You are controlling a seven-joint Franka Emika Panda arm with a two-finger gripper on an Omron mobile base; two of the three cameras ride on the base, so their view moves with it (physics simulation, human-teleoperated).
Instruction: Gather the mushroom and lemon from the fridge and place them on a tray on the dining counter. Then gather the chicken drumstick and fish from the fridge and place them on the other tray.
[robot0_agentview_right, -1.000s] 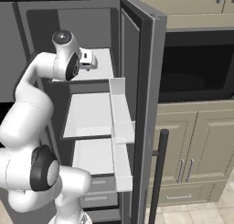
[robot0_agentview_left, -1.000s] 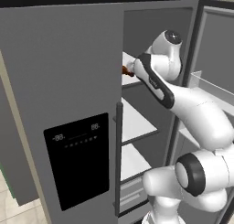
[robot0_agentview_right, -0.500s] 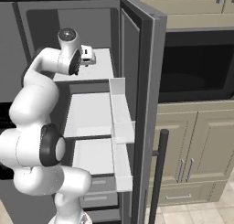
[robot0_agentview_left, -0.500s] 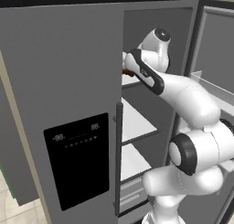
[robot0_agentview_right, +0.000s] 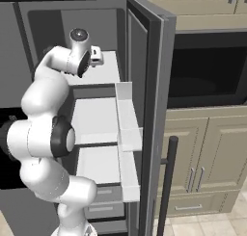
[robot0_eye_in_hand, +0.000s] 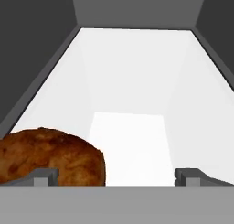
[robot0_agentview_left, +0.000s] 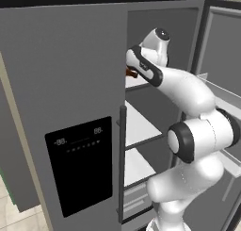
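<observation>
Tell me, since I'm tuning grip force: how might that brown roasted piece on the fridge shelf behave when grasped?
The chicken drumstick looks rounded and glossy, so it may slip or roll. It probably gives slightly. The open tool sits off-centre.

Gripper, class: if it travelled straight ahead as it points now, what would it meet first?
Probably the fridge's back wall. The open gripper points along bare white shelf; the browned chicken drumstick sits left of centre, by the left finger, so depth is uncertain.

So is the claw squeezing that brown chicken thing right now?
No, the claw is wide open, and the chicken drumstick just lies on the white fridge shelf by one fingertip, not pinched between them.
</observation>
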